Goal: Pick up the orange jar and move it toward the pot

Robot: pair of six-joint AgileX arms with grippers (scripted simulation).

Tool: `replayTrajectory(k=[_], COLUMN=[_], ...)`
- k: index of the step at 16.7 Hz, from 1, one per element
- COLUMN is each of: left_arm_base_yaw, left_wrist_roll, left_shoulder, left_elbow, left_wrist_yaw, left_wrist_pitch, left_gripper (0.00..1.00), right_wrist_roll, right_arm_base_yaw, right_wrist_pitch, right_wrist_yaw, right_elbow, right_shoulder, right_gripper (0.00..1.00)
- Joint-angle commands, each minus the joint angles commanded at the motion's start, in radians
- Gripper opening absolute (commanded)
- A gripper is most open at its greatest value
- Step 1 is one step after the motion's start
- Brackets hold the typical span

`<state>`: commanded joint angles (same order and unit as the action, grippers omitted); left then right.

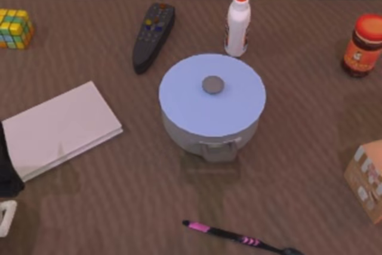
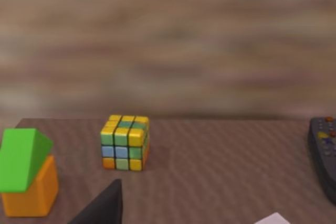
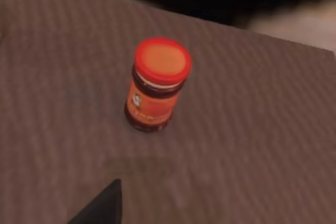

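Note:
The orange jar [image 1: 362,45] stands upright near the table's far right edge, with a red-orange lid, dark contents and an orange label. In the right wrist view the orange jar [image 3: 156,85] stands alone on the brown cloth, and a dark part of my right gripper [image 3: 102,207] shows at the frame's edge, well short of the jar and not touching it. The pot [image 1: 212,103], grey-white with a pale-blue lid and grey knob, sits mid-table, its handle toward the near side. My left arm [image 1: 6,174] rests at the table's left edge. The right arm is out of the top view.
A white glue bottle [image 1: 238,23] and a black remote [image 1: 153,36] lie behind the pot. A colour cube [image 1: 14,28] sits far left, a white book [image 1: 59,128] at left, a tan box [image 1: 367,180] at right, a pink-black pen [image 1: 239,238] in front. Green and orange blocks [image 2: 26,174] show beside the cube.

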<state>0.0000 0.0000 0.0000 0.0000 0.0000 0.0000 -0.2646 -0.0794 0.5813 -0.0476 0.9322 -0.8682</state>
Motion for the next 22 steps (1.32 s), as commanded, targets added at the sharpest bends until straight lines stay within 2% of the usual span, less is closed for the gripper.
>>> replayTrajectory(k=[7, 12, 17, 22], left_arm_base_yaw=[0.000, 0.000, 0.000, 0.000], left_wrist_roll=[0.000, 0.000, 0.000, 0.000], left_shoulder=[0.000, 0.000, 0.000, 0.000], left_elbow=[0.000, 0.000, 0.000, 0.000], left_wrist_yaw=[0.000, 0.000, 0.000, 0.000], left_wrist_pitch=[0.000, 0.000, 0.000, 0.000], left_gripper=[1.00, 1.00, 1.00, 1.00], right_wrist_roll=[-0.255, -0.441, -0.585, -0.641], right_arm_base_yaw=[-0.029, -0.030, -0.014, -0.002], right_wrist_pitch=[0.284, 0.477, 0.673, 0.772], right_wrist_yaw=[-0.067, -0.116, -0.160, -0.178], right_elbow=[0.847, 1.324, 1.585, 1.656], right_shoulder=[-0.715, -1.239, -1.622, -1.755], right_gripper=[1.00, 1.00, 1.00, 1.00])
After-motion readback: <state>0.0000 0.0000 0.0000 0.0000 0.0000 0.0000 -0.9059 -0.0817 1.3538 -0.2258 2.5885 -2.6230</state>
